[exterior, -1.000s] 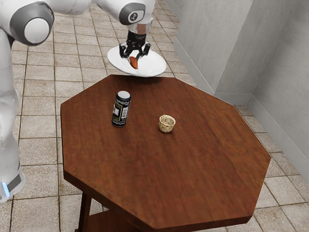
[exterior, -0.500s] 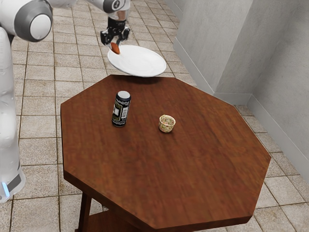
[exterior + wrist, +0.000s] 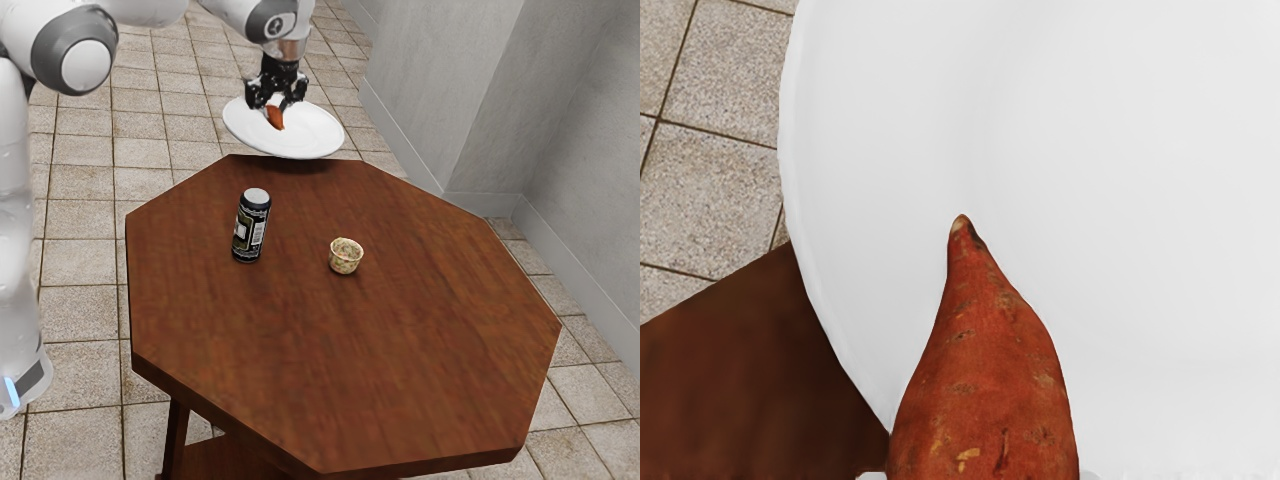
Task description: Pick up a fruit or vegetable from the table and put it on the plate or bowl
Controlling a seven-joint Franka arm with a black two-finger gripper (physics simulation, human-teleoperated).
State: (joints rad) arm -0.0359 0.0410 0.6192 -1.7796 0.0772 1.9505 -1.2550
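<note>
1. The black two-finger pincer (image 3: 275,106) is gripping a reddish-brown tapered sweet potato (image 3: 276,119). Its fingers are pressing on the root from two sides, and the pointed end is hanging below them.
2. A round white plate (image 3: 315,135) is lying directly beneath the pincer. The sweet potato is hanging over it nearer the rim than the middle, and I cannot tell whether the tip is touching the surface.
3. The plate appears to be jutting past the far edge of the dark wooden octagonal table (image 3: 400,330), since beige floor tiles (image 3: 710,150) are showing just beyond the rim close to the pincer.
4. A black cylindrical can with a grey lid (image 3: 251,226) and a small pale patterned cup (image 3: 346,255) are standing well away from the pincer, so neither is getting in the way.
5. If the pincer lets go this close to the rim, the tapered root may roll and slide off onto the table or the floor.
6. If the plate really is overhanging, weight landing on its unsupported side, or the pincer pushing down, could tip it.
7. If the pincer lets go with a gap underneath, the root could bounce out, so lowering and centring before opening looks safer.
</note>
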